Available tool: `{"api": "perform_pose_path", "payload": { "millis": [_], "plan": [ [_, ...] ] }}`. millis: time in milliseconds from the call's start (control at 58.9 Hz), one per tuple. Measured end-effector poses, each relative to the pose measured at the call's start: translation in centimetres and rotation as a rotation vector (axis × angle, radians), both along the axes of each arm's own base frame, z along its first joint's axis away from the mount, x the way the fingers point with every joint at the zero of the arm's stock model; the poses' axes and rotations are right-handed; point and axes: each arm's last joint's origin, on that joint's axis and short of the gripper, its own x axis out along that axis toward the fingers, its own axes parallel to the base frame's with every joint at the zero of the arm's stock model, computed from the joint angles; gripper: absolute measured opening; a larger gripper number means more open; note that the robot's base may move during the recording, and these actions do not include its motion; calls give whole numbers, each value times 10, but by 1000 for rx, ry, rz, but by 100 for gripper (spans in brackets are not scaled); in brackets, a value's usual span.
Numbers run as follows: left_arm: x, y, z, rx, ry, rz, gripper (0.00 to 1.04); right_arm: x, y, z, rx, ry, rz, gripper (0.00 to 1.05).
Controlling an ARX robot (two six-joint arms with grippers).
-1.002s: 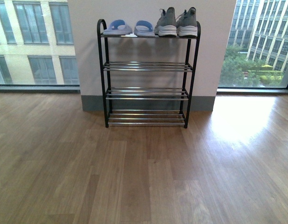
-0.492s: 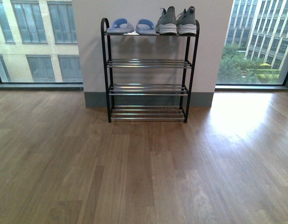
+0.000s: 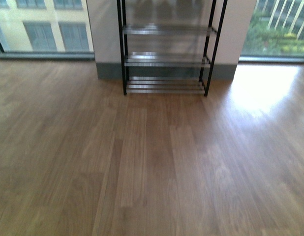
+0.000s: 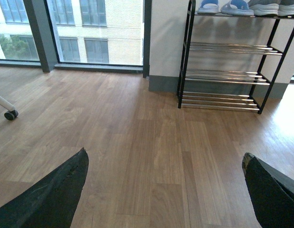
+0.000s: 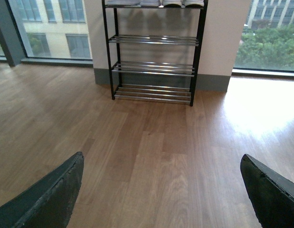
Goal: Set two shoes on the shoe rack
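The shoe rack stands at the far side of the room against a pale wall, and the front view cuts off its top, showing only three lower tiers of chrome bars, all bare. The left wrist view takes in the top shelf: the light-blue slippers sit side by side at its left end and the grey sneakers just beside them to the right, only their white soles and lower edges visible. The rack has a black metal frame and shiny bar shelves. The left gripper has its two dark fingers spread wide with nothing between them; the right gripper is likewise wide apart and holding nothing. Both hover above the wooden plank floor, well short of the rack. Large windows flank the wall, and sunlight glares on the floor at the far right.
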Motion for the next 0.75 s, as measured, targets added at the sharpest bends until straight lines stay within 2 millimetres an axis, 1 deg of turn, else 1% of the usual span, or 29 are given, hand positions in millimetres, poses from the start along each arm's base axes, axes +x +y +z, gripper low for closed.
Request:
{"api": "perform_pose_path", "payload": {
  "millis": [747],
  "plan": [
    [0, 0, 0, 0, 0, -2, 95, 0, 0, 0, 0, 0, -1, 95]
  ]
}}
